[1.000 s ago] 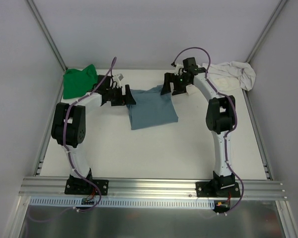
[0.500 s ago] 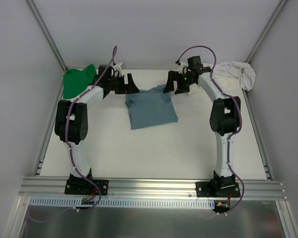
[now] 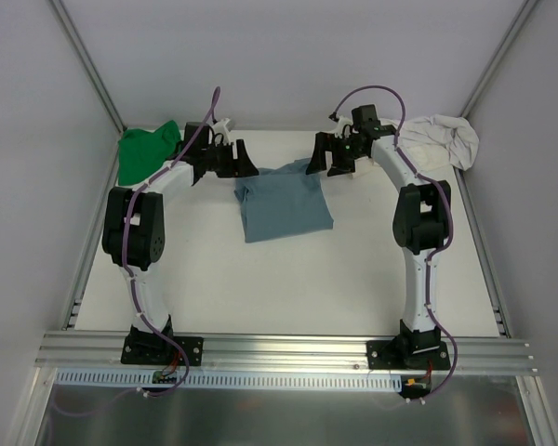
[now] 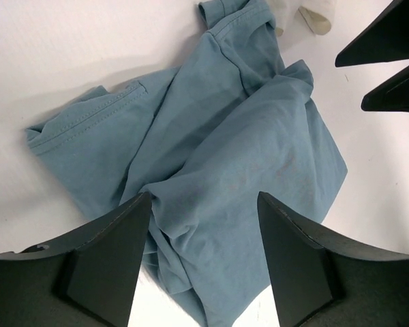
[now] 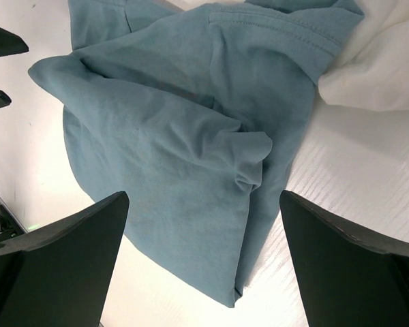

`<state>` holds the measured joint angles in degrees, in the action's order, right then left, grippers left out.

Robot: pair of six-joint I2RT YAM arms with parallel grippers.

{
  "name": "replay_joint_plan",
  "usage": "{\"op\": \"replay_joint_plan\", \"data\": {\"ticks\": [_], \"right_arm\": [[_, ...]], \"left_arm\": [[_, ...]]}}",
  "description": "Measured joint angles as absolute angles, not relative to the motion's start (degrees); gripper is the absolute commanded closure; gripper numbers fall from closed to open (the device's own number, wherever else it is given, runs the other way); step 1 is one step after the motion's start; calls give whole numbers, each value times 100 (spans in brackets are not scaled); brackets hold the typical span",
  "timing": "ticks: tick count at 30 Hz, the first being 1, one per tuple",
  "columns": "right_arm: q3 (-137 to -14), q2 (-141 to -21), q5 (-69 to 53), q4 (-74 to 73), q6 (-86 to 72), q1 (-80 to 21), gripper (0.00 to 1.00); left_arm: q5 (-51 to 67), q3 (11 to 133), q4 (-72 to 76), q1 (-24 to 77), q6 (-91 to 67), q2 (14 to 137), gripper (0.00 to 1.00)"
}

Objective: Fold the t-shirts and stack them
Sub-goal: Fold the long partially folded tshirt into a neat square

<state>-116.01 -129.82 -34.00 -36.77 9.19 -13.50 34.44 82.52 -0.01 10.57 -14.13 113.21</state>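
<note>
Your slate-blue t-shirt [image 3: 285, 203] lies rumpled at the middle of the desk [image 3: 288, 288]. It looks light and limp, so pinch its far hemmed corners. Above them your left claw [image 4: 204, 201] and right claw [image 5: 203, 199] hover, both spread and empty. The green t-shirt [image 3: 147, 153] and cream t-shirt [image 3: 439, 137] sit far back.

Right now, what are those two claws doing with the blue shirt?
Left gripper open, right gripper open, both empty. Blue shirt lies rumpled beneath them. Cream shirt touches its edge; green shirt apart.
</note>
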Motion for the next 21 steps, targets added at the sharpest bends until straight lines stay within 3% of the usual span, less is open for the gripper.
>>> {"op": "replay_joint_plan", "data": {"ticks": [5, 21], "right_arm": [[-11601, -12982, -3470, -3677, 902, -1330, 0], [-11537, -12982, -3636, -3618, 760, -1190, 0]], "left_arm": [[3454, 8252, -1, 1090, -1415, 11327, 29], [3548, 8042, -296, 1170, -1393, 11434, 31]]}}
